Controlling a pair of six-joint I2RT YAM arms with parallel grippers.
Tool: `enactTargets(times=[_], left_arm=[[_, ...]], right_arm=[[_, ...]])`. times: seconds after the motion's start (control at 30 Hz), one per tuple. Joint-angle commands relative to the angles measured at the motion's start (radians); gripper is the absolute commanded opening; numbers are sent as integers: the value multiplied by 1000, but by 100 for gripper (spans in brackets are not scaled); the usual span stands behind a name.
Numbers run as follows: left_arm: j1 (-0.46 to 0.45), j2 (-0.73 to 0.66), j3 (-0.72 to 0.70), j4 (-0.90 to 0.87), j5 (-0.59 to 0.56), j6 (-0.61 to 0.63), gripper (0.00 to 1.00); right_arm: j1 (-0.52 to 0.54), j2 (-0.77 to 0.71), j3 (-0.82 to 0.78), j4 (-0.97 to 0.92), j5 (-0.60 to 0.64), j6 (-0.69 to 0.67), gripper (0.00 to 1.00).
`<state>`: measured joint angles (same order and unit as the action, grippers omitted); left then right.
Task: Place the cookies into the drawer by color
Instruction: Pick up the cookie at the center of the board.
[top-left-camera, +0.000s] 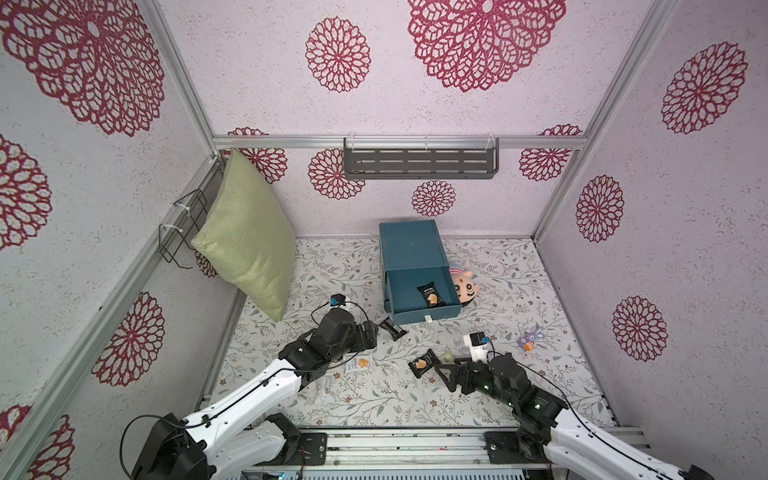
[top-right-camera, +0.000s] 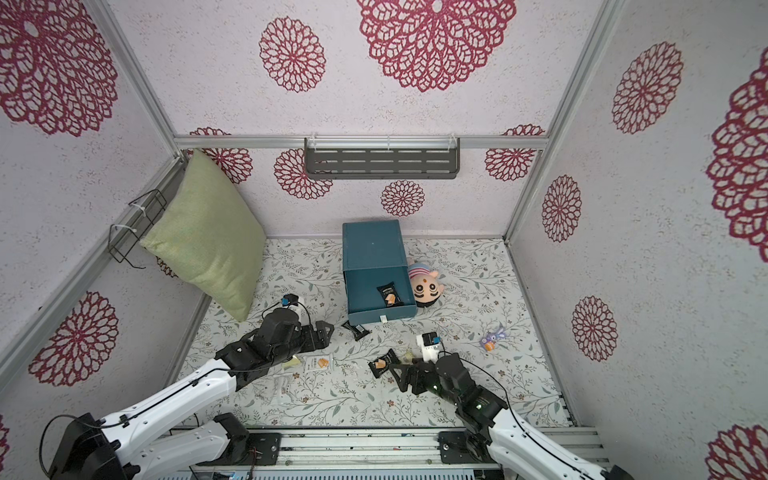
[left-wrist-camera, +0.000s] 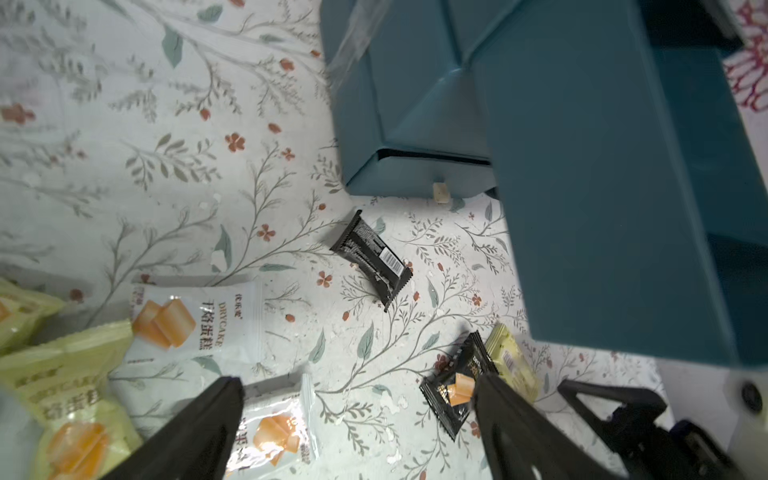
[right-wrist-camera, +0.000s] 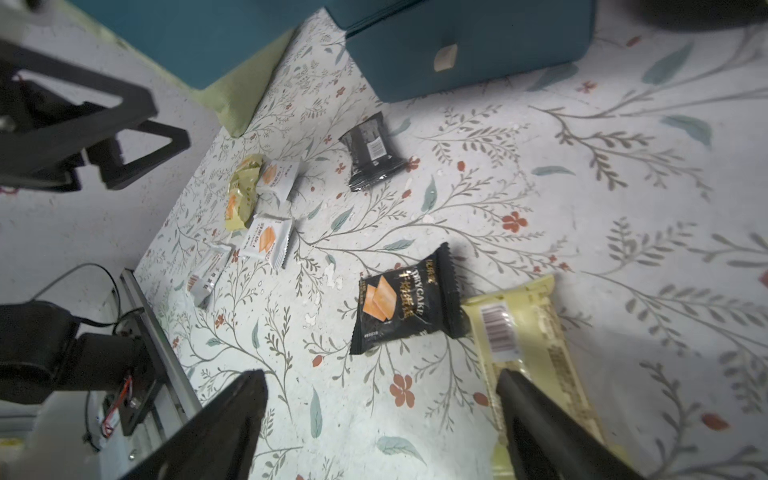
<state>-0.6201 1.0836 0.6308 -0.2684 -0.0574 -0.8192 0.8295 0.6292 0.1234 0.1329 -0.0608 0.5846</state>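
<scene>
I see the drawer (top-left-camera: 409, 249) at the desk's (top-left-camera: 498, 395) back edge, one compartment pulled out, a single black packet (top-left-camera: 432, 294) lying inside. The left gripper (left-wrist-camera: 357, 380) gapes, empty. The right gripper (right-wrist-camera: 380, 374) gapes too, hovering mid-desk by a black cookie (right-wrist-camera: 405, 301) touching a yellow cookie (right-wrist-camera: 523, 332).

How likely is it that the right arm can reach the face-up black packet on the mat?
Probably yes: the right tool is open and the packet lies just ahead, uncovered, nothing between.
</scene>
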Motion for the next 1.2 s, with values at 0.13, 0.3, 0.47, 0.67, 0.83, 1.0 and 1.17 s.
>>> enactTargets(times=[0.13, 0.3, 0.47, 0.67, 0.83, 1.0, 1.17], left_arm=[[53, 158, 18, 160, 214, -100, 86], [92, 299, 42, 229, 287, -154, 71], [138, 426, 57, 330, 368, -198, 61], [188, 578, 89, 430, 451, -239, 55], [202, 665, 116, 482, 479, -263, 51], [204, 737, 140, 523, 507, -284, 44], [206, 772, 138, 557, 518, -301, 35]], right_arm=[[169, 161, 7, 306, 282, -118, 92], [192, 176, 31, 280, 297, -119, 92], [196, 96, 28, 203, 313, -110, 92], [196, -5, 28, 117, 329, -100, 93], [196, -35, 31, 81, 330, -92, 93], [197, -48, 32, 59, 332, -86, 93], [197, -60, 33, 42, 335, -83, 93]])
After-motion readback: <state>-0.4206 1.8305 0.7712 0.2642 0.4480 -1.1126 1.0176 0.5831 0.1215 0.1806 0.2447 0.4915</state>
